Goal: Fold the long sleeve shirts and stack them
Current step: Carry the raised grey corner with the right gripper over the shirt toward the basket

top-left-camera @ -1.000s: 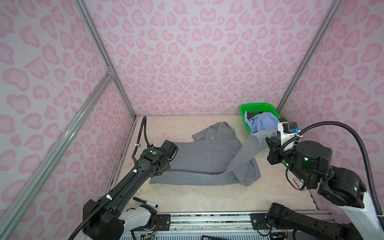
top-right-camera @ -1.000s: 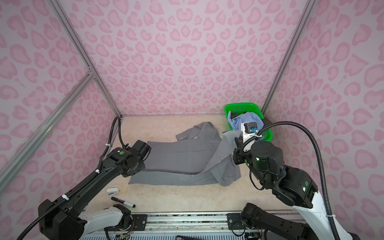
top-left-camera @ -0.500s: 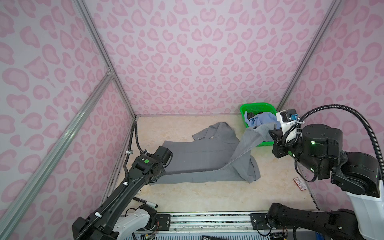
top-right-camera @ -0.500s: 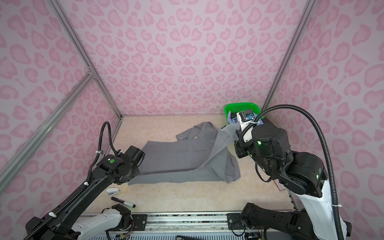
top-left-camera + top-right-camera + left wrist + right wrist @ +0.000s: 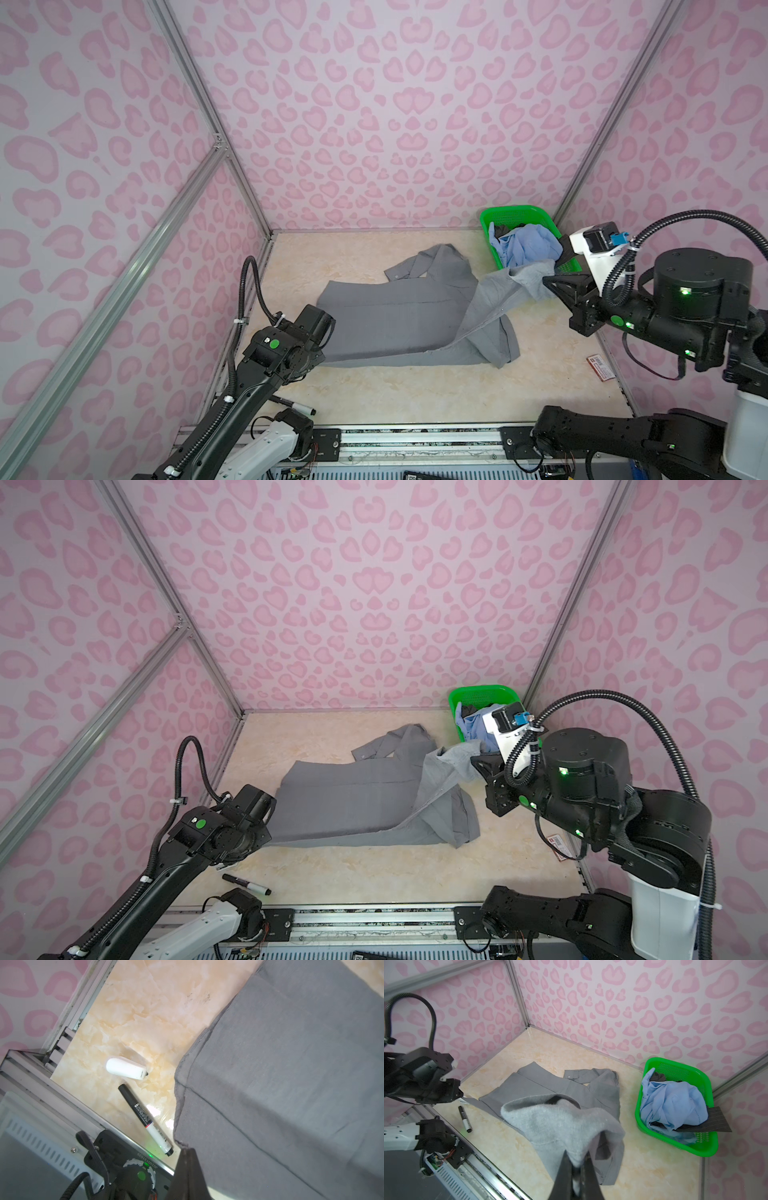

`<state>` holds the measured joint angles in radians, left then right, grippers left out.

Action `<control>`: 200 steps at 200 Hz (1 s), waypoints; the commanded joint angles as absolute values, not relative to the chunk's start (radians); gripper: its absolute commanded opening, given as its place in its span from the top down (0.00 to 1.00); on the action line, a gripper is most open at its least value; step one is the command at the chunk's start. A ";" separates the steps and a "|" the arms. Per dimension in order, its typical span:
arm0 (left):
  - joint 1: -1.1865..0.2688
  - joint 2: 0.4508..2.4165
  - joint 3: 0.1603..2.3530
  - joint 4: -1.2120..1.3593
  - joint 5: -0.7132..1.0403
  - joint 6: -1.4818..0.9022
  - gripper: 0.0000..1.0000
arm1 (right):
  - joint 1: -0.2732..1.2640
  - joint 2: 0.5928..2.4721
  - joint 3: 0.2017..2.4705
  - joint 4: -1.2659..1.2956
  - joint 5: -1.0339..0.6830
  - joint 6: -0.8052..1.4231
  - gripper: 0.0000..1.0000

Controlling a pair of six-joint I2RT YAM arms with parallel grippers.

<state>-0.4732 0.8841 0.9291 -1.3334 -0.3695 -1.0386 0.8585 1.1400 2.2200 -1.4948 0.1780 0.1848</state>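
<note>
Grey cloth is being held at both ends: the grey shirt (image 5: 395,316) is being kept spread over the middle of the table (image 5: 374,395), with its body lying flat and a long strip of it running along the near side. The left claw (image 5: 187,1157) is being kept closed on the hem corner at the shirt's left end, raised above the table; in both top views its fingers are being hidden by the wrist. The right claw (image 5: 576,1161) is being kept closed on a fold of the same shirt at its right end. That part is being held up off the table, draping down from the pinch toward the flat body. A green basket (image 5: 519,210) is being shown in the far right corner, just beyond the raised cloth. A light blue shirt (image 5: 525,245) is being carried in it, bunched, with a dark charcoal garment (image 5: 708,1120) lying partly under it and reaching over the rim. A black-and-white marker (image 5: 145,1120) and a white cap (image 5: 124,1069) are being shown on the table near the left claw, just beside the shirt's hem.
</note>
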 commanded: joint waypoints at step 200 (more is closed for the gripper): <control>-0.429 1.187 0.851 -1.175 -0.368 -0.967 1.00 | 0.796 1.181 1.904 -1.342 0.349 0.169 1.00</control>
<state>-0.4541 1.1316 0.8417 -1.2327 -0.3588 -1.0134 0.8227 1.1664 1.9064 -1.4151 0.3374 0.2214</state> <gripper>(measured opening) 0.049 0.054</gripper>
